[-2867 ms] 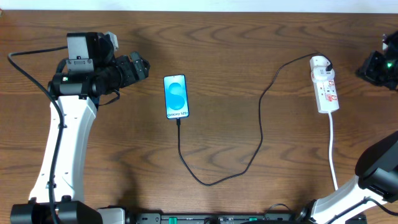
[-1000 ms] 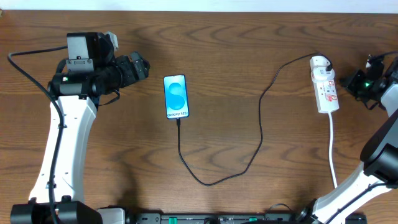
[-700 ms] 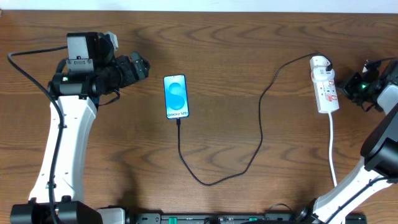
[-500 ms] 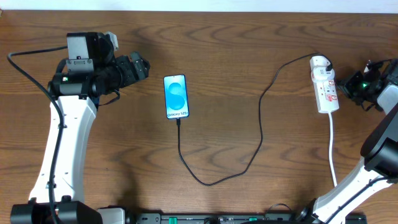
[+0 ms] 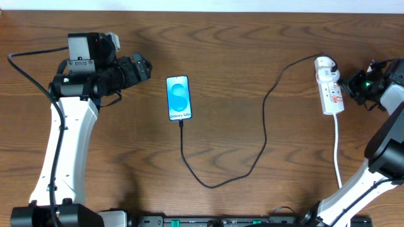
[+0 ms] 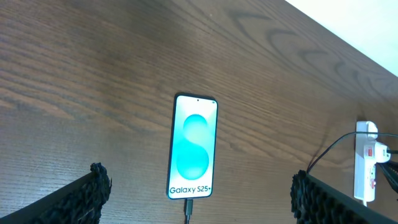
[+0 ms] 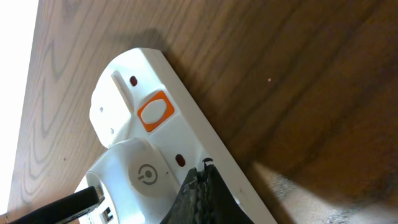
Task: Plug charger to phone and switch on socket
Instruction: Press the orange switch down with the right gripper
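The phone (image 5: 178,97) lies on the wooden table with its blue screen lit; it also shows in the left wrist view (image 6: 194,146). The black charger cable (image 5: 262,135) runs from the phone's bottom end (image 6: 187,210) in a loop to the top of the white socket strip (image 5: 330,88). My left gripper (image 6: 198,199) is open and empty, left of the phone. My right gripper (image 7: 202,183) is shut, its tip over the socket strip (image 7: 149,149) near the round power button (image 7: 144,175) and below the orange switch (image 7: 154,111). In the overhead view it is beside the strip's right edge (image 5: 353,85).
The strip's white cord (image 5: 337,151) runs down toward the table's front edge. A white surface borders the table's far edge (image 5: 202,5).
My right arm has moved left from the table's right edge to the socket strip. The left arm, the phone and the cable have not moved.
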You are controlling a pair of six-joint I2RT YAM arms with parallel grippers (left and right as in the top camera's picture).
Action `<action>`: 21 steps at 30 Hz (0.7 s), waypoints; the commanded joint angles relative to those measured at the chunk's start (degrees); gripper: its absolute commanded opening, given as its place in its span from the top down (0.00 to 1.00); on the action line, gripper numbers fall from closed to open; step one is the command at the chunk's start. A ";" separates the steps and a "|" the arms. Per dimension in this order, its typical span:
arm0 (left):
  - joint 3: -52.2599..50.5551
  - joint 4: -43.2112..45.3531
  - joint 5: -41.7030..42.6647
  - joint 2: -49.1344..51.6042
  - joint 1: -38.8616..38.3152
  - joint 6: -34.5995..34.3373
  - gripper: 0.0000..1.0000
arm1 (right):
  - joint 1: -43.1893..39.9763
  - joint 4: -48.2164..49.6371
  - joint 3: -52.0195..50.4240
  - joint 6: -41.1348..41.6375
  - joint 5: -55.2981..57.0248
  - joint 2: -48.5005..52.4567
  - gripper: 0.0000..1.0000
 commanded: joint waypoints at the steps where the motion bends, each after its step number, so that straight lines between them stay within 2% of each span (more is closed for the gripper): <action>1: 0.33 -0.17 0.09 0.11 0.02 0.55 0.06 | 1.33 -1.05 -0.24 -1.97 -0.72 0.17 0.99; 21: 0.33 -0.17 0.09 0.11 0.02 0.57 0.06 | 1.90 -5.97 -0.33 -3.04 3.32 0.17 0.99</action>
